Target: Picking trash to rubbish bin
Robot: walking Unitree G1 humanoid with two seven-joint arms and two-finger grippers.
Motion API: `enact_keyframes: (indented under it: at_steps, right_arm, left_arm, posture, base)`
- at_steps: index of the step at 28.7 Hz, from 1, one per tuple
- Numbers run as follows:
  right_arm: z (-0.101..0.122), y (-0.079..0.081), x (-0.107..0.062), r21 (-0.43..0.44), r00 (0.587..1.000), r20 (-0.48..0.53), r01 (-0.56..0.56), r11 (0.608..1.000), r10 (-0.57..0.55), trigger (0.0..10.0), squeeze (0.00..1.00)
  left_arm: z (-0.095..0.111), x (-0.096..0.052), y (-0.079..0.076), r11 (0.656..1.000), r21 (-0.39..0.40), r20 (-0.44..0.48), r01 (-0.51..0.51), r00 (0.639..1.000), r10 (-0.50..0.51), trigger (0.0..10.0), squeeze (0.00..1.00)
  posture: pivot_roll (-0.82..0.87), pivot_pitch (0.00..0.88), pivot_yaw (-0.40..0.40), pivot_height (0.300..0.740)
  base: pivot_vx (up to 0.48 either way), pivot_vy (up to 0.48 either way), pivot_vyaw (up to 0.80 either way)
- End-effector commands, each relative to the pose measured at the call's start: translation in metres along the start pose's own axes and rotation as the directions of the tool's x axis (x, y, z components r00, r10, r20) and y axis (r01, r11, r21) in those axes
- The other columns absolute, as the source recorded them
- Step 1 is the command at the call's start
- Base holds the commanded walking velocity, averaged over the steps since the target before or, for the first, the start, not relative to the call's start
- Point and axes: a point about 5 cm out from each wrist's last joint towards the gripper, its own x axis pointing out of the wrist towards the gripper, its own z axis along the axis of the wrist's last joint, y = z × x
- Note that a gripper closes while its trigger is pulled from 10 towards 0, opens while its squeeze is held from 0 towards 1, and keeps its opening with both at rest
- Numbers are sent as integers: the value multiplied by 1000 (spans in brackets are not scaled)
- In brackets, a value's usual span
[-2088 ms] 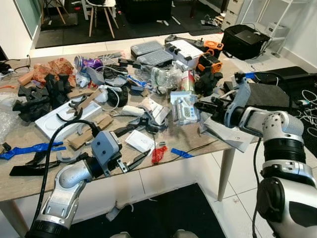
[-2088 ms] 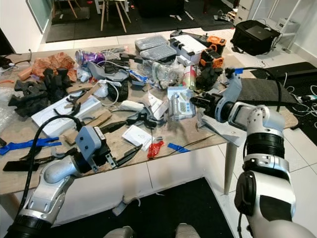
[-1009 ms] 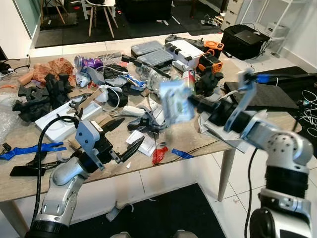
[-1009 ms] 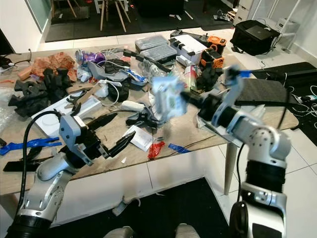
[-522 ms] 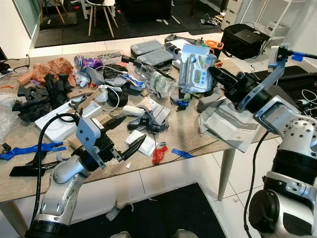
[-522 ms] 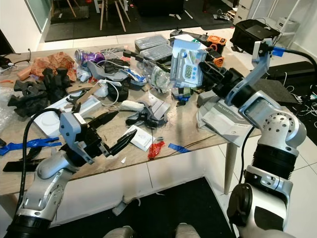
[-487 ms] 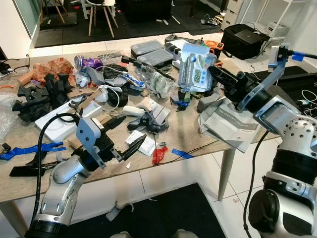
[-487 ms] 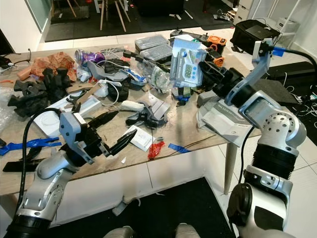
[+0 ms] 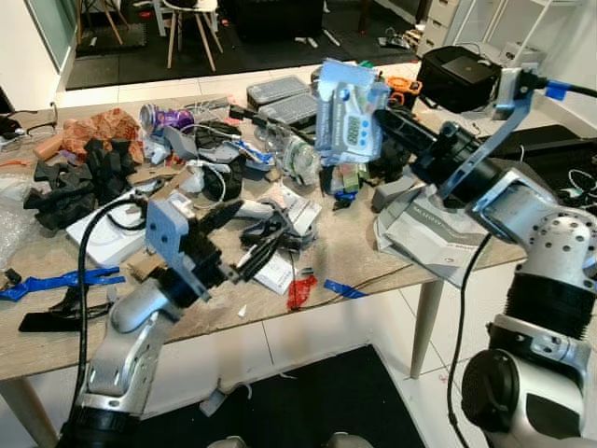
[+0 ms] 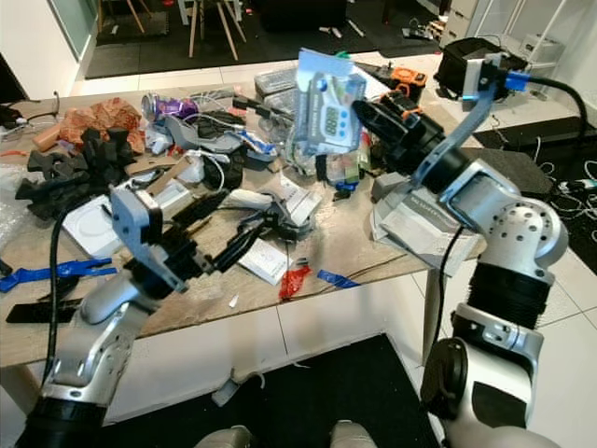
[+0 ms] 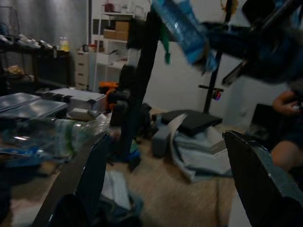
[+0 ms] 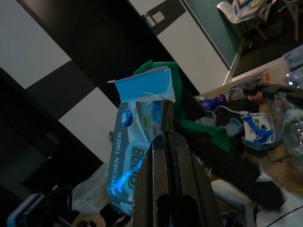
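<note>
a cluttered wooden worktop [image 9: 350,252] on white tiles carries cables, black foam pieces and plastic cases. the right gripper [image 9: 381,119], at about 1 o'clock, has its jaws closed on the edge of a blue kitchen timer package [image 9: 347,114], lifted clear above the clutter. the left gripper [image 9: 244,241], at about 8 o'clock, has its jaws spread open well above the table, pointing level across it.

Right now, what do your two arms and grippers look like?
Both arms are silver metal with black joints. The left gripper has two long black fingers, a grey block at the wrist and a black cable looping behind. The right gripper is black too, with a blue tag and black cable at its wrist.
</note>
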Motion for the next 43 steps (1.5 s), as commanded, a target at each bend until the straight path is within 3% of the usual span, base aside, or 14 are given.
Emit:
enact_keyframes:
  at_steps: [1, 7, 8, 13, 15, 20, 23, 31, 38, 43]
  right_arm:
    - [-1, -1, 2, 6, 1000, 3, 0, 1000, 0, 10000, 0]
    - [-7, -2, 7, 29, 1000, -4, -3, 1000, 3, 10000, 0]
    - [-11, 1, 9, 35, 1000, -13, -16, 999, 17, 10000, 0]
    - [-14, 2, 11, 41, 1000, -18, -24, 999, 25, 10000, 0]
    - [-17, 1, 12, 44, 999, -24, -26, 999, 27, 10000, 0]
    - [-18, 2, 13, 46, 999, -24, -29, 999, 30, 10000, 0]
    - [-19, 3, 15, 45, 999, -24, -31, 999, 32, 10000, 0]
    - [-19, 3, 15, 44, 999, -17, -30, 999, 30, 10000, 0]
    - [-17, 2, 15, 34, 1000, -14, -23, 999, 23, 10000, 0]
    - [-14, 1, 13, 23, 1000, -5, -12, 1000, 12, 10000, 0]
  left_arm:
    - [0, 4, -2, 1000, -26, -14, 3, 1000, -3, 10000, 0]
    - [-2, 19, -11, 999, -51, -66, -5, 998, 2, 10000, 0]
    - [-7, 24, -7, 998, -26, -112, -50, 993, 47, 10000, 0]
    - [-8, 28, 0, 995, -6, -131, -103, 986, 101, 10000, 0]
    - [-7, 38, 8, 987, 53, -161, -153, 974, 160, 10000, 0]
    - [-7, 46, 11, 981, 87, -182, -174, 965, 188, 10000, 0]
    - [-9, 57, 18, 966, 152, -220, -208, 946, 238, 10000, 0]
    - [-8, 77, 28, 934, 237, -229, -266, 919, 320, 10000, 0]
    - [-3, 86, 24, 931, 236, -208, -279, 921, 329, 10000, 0]
    - [4, 94, 10, 962, 173, -165, -209, 957, 238, 10000, 0]
  posture:
    - [-17, 0, -24, 740]
    - [-13, 0, -24, 740]
    - [-13, 0, -24, 740]
    - [-9, 0, -26, 740]
    - [-8, 0, -25, 740]
    - [-9, 0, -21, 740]
    - [-17, 0, -11, 740]
    - [-20, 0, -8, 740]
    - [-16, 0, -7, 740]
    - [-16, 0, -7, 740]
  base:
    - [0, 0, 0]
    - [0, 0, 0]
    - [0, 0, 0]
    - [0, 0, 0]
    - [0, 0, 0]
    - [0, 0, 0]
    - [0, 0, 0]
    - [0, 0, 0]
    - [0, 0, 0]
    - [0, 0, 0]
